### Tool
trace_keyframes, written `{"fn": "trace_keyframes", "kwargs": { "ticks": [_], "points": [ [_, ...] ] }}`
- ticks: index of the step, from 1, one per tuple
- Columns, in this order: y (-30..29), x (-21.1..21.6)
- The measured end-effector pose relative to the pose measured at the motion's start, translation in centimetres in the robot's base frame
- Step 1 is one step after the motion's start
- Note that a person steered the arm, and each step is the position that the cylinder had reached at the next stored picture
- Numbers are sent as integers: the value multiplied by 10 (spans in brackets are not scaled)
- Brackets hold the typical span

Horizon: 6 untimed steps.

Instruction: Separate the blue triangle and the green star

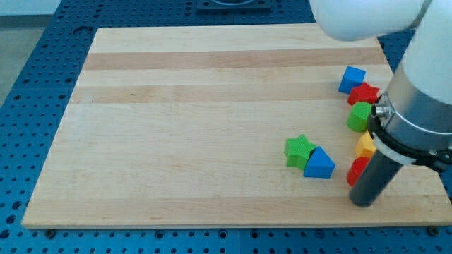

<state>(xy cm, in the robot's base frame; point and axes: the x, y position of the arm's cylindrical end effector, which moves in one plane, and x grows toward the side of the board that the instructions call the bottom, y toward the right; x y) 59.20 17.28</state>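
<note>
Contact is seen between the green star point(299, 150) and the blue triangle point(319, 164), the pair lying just to the view's left of my tip point(365, 202). Nothing is touched by the tip itself; it is set down on the wooden board point(183, 127), with the red block point(357, 171) just above it and a yellow block point(365, 146) beyond.
</note>
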Motion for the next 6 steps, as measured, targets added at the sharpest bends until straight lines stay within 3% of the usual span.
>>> {"fn": "trace_keyframes", "kwargs": {
  "ticks": [2, 4, 6],
  "points": [
    [0, -9],
    [-46, -7],
    [-66, -49]
  ]
}}
